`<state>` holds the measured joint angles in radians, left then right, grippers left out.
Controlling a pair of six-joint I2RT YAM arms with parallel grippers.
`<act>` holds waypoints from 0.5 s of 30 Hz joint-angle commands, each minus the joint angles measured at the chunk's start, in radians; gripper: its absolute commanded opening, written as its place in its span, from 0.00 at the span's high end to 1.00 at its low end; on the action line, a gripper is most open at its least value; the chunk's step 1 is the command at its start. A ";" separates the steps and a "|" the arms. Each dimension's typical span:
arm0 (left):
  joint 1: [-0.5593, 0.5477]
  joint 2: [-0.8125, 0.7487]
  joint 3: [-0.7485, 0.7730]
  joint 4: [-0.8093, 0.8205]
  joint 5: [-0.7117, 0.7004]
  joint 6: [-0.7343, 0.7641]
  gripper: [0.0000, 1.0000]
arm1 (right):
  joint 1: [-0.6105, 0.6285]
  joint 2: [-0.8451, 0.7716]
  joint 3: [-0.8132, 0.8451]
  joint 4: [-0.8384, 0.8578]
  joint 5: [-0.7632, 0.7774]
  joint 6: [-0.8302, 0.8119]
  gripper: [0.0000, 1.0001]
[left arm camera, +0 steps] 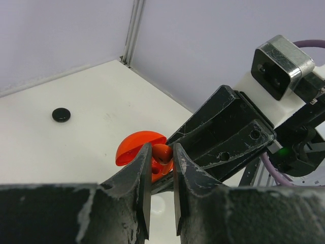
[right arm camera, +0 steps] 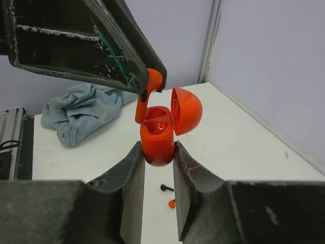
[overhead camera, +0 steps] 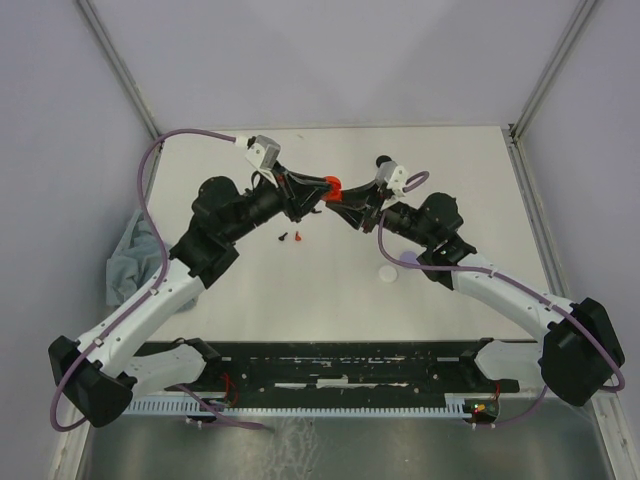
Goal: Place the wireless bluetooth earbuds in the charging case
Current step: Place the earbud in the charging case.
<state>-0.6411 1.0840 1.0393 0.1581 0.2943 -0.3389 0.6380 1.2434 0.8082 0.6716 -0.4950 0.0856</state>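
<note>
Right tool (right arm camera: 157, 148) clamped on open red case (right arm camera: 184, 109), lifted off counter (right arm camera: 238, 147). Left tool (left arm camera: 162, 152) pinches red earbud (right arm camera: 147, 96) just above right tool. Risk: stem misses socket, catches rim, bud slips out and drops.

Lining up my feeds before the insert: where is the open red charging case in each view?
Top external: red charging case at mid-table, between the two arms' tips.
Left wrist: low centre, its lid peeking from behind the left gripper.
Right wrist: centre, upright, lid open, clamped by the right gripper.
Shared landmark: the red earbud pinched by the left gripper, at the case's mouth.
</note>
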 commanded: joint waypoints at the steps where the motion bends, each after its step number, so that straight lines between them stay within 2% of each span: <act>1: -0.004 -0.027 -0.004 0.044 -0.039 0.046 0.84 | 0.007 -0.019 0.026 0.056 0.011 -0.010 0.94; 15: -0.005 -0.029 -0.044 0.067 -0.052 0.036 0.84 | 0.009 -0.024 0.029 0.053 0.020 -0.017 0.94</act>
<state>-0.6418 1.0786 1.0058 0.1741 0.2611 -0.3260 0.6415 1.2434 0.8082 0.6739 -0.4915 0.0803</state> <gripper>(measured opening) 0.261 0.321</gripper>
